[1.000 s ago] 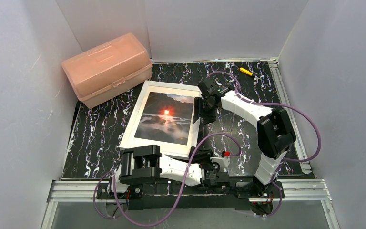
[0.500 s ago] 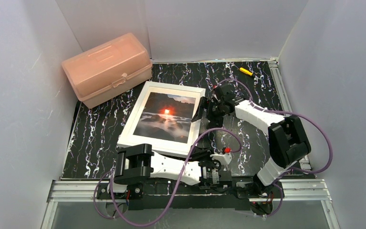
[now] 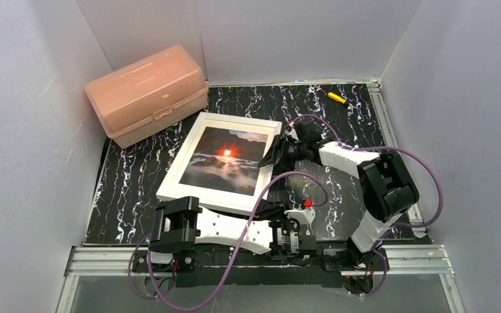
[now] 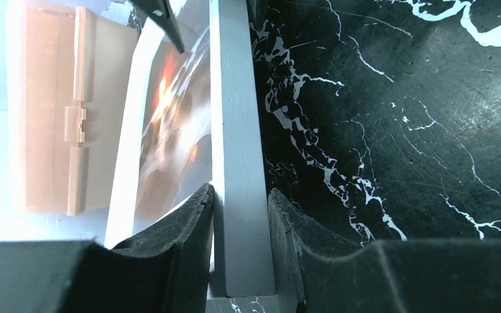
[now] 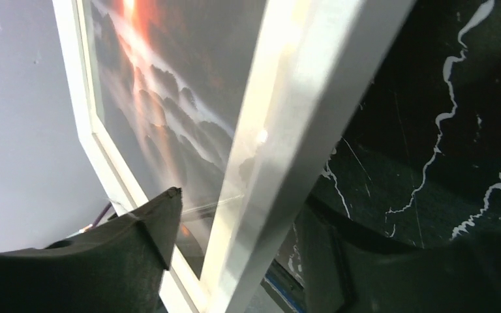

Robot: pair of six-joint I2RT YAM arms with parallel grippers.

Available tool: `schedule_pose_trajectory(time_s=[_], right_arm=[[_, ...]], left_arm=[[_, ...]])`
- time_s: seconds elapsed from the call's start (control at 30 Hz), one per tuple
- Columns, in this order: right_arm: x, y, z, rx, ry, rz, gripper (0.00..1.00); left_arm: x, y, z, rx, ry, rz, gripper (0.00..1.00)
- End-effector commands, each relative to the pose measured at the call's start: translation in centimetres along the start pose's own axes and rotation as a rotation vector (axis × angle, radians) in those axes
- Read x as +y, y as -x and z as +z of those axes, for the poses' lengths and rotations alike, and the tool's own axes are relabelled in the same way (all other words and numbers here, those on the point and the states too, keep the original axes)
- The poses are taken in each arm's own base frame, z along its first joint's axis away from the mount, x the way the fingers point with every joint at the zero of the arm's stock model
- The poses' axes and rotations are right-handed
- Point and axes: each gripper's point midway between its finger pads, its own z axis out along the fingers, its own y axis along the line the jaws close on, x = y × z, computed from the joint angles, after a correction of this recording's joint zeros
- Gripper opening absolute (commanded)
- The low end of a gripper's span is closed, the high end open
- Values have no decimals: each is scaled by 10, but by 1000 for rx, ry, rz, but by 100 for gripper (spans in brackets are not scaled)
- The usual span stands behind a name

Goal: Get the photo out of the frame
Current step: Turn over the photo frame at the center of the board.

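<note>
A: While the left claw (image 4: 240, 192) clamps an edge of the white rectangular picture frame (image 3: 173, 179), where's the orange-sun landscape print (image 3: 225, 160)?
B: Inside it, on the black marbled surface (image 3: 137, 182); right claw (image 5: 241, 202) is released, straddling another edge.

In the top view the pink box (image 3: 147, 94) blocks the upper left corner, and the frame (image 3: 181, 160) fills the centre. The black table (image 3: 359, 120) lies bare at upper right, where only a small yellow tool (image 3: 336, 98) interrupts me. A narrow strip runs free at left.
</note>
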Motion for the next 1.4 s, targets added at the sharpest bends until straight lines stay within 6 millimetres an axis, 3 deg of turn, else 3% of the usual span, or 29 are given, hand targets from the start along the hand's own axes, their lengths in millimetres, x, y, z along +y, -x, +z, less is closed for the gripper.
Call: schedule_pose_trajectory(time_s=[0.0, 0.07, 0.17, 0.27, 0.37, 0.6, 0.77, 1.0, 1.17, 1.37], right_arm=[[19, 8, -1, 3, 100, -15, 63], [22, 11, -3, -7, 108, -23, 50], [26, 14, -7, -17, 110, -29, 39], [32, 17, -10, -23, 118, -41, 14], [39, 19, -16, -30, 120, -55, 1], [63, 31, -40, -93, 87, -119, 1], [74, 45, -59, -151, 12, -181, 1], [90, 53, -80, -171, -49, -230, 1], [87, 57, -100, -198, -157, -250, 1], [87, 55, -121, -203, -199, -262, 1]], left_arm=[[39, 25, -19, -78, 59, -110, 17], [39, 26, -21, -80, 55, -113, 19], [36, 27, -25, -80, 32, -116, 26], [30, 27, -28, -74, -3, -134, 34], [25, 26, -32, -63, -41, -168, 41], [30, 26, -46, -38, -139, -298, 72], [40, 26, -59, -29, -224, -389, 84], [76, 24, -84, -55, -363, -570, 90], [104, 19, -97, -116, -488, -742, 91], [126, -17, -74, -81, -555, -955, 87]])
